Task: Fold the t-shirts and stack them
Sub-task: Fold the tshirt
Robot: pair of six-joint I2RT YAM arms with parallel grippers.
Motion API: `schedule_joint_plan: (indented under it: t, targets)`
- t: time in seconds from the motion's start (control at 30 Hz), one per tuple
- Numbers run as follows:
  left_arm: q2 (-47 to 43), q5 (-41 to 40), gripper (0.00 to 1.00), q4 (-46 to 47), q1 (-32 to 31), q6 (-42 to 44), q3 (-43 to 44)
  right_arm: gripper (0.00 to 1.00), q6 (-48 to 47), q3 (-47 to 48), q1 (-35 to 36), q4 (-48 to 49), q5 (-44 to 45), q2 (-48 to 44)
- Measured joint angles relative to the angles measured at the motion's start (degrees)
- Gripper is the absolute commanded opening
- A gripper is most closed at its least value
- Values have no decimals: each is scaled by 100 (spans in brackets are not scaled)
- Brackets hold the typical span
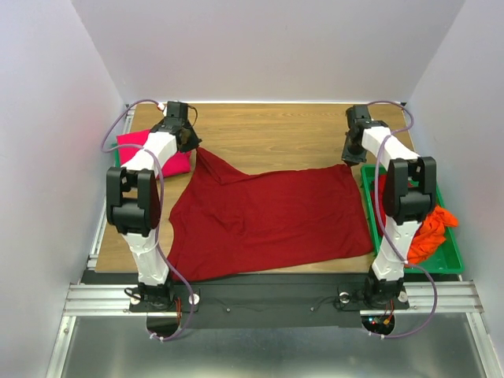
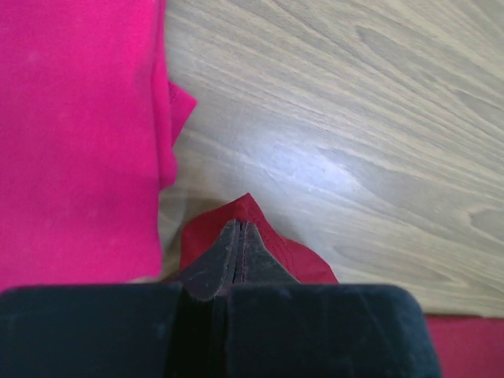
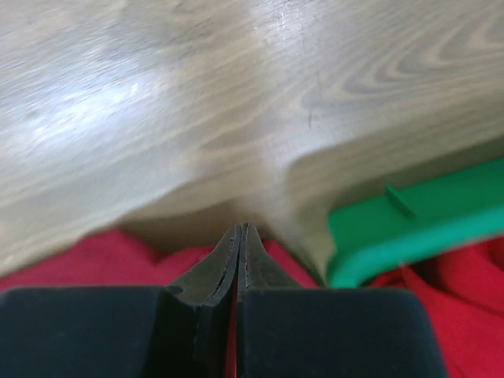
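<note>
From above, the dark red shirt [image 1: 268, 220] is seen spread on the table [image 1: 276, 130], its far corners held by the left gripper [image 1: 191, 144] and right gripper [image 1: 350, 157] on outstretched arms; both are best lifted evenly, the edge drawn taut. At the left wrist, jaws are pinched on a red corner beside the pink shirt [image 2: 79, 134]; at the right, on red cloth

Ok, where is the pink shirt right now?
Top view: the pink shirt lies at the table's far-left corner, beside the left arm, just left of the dark red shirt corner that the left fingers pinch.
</note>
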Motion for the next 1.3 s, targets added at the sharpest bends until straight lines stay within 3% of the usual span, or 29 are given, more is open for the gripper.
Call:
schedule_joint_plan:
  t: [0.43,0.83,1.3]
  targets:
    - [-1923,302,0,-116,0,-328,-1834,0,-197,-640,0,-17,-339,-1193]
    - [-4557,503,0,-354,-157,-1204,-3447,0,-374,-1499,0,-57,-393,-2035]
    - [-6763,260,0,-1556,-929,-2192,-4262,0,-487,-2680,0,-13,-428,-3145]
